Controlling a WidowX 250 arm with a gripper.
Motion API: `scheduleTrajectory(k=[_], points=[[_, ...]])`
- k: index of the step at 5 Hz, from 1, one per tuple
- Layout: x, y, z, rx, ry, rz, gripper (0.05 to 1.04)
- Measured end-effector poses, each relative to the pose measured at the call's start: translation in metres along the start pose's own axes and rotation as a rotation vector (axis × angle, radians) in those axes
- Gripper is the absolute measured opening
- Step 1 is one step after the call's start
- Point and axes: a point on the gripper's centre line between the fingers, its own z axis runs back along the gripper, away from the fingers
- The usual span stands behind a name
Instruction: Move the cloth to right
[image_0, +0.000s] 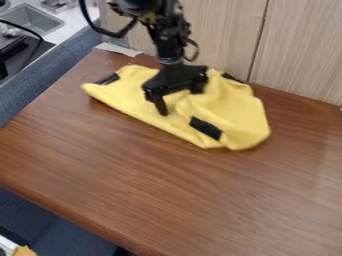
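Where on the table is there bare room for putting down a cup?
The widest bare part of the table lies between the yellow cloth and the table's near edge. Another patch is right of the cloth, bordered behind by the wooden panel. It is crowded at the back, where the gripper hangs over the cloth.

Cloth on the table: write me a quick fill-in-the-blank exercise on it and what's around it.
1. The cloth is mostly ____ in colour.
2. The patches on it are ____.
3. Of cloth and table, the gripper hangs directly over the ____.
4. The sink is near the picture's upper ____ corner.

Missing words: yellow; black; cloth; left.
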Motion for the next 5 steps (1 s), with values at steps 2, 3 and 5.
scheduleTrajectory(k=[2,3,5], points=[[-0.035,-0.018,0.006,-0.028,0.032,-0.114,1.000],[-0.032,-0.021,0.017,-0.046,0.009,-0.108,1.000],[-0.013,-0.034,0.062,-0.106,-0.066,-0.089,1.001]])
